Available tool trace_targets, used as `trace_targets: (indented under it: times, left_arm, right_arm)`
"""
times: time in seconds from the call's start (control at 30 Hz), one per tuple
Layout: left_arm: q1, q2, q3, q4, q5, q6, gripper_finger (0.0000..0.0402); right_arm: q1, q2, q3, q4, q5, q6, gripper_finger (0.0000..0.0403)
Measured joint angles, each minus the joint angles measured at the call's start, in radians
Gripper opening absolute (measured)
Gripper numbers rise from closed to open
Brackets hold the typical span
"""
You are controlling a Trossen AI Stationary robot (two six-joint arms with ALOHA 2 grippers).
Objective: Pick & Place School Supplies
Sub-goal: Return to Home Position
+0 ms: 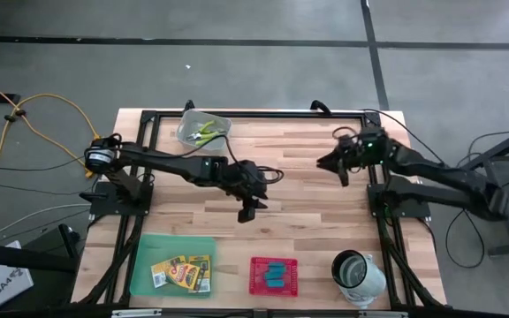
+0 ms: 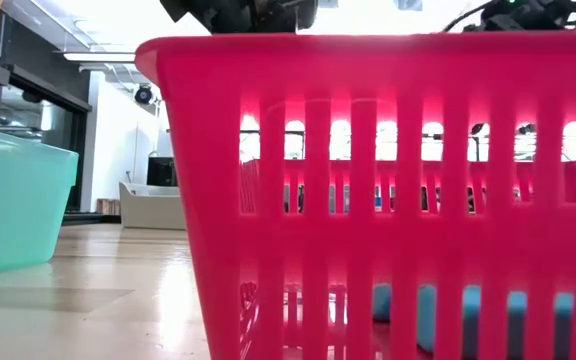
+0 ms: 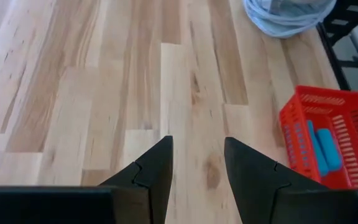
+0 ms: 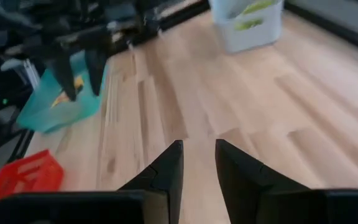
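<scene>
While the left gripper (image 1: 251, 207) hangs over mid-table, fingers spread and empty, we judge the return home best done by lifting first, then folding back, keeping clear of the red bin (image 1: 253, 276), where the erasers (image 1: 275, 275) lie. Crayon boxes (image 1: 182, 272) sit in the green tray (image 1: 162, 245); tools (image 1: 203, 131) in the clear tray (image 1: 224, 119). The right gripper (image 1: 332, 164) — mostly shut and empty — waits near the table's right edge.

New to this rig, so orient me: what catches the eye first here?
The red tray fills the low view, blue erasers lying inside. From above, the open left gripper hangs empty over the middle of the table, the right gripper by the far right; crayon boxes sit in the green tray.
</scene>
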Motion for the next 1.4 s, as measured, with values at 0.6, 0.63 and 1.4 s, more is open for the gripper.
trace_targets:
  times: [0.6, 0.63, 1.4]
  left_arm:
    - [-0.055, -0.01, 0.0, -0.023, 0.002, 0.027, 0.014]
    - [-0.057, -0.01, 0.0, -0.023, 0.002, 0.028, 0.014]
    - [-0.056, -0.01, 0.0, -0.021, -0.004, 0.046, 0.014]
  right_arm:
    - [-0.251, -0.549, -0.177, -0.057, 0.031, 0.163, 0.0085]
    - [-0.251, -0.586, -0.199, -0.05, 0.059, 0.179, 0.0085]
    - [-0.242, -0.704, -0.433, 0.228, 0.349, 0.146, 0.0085]
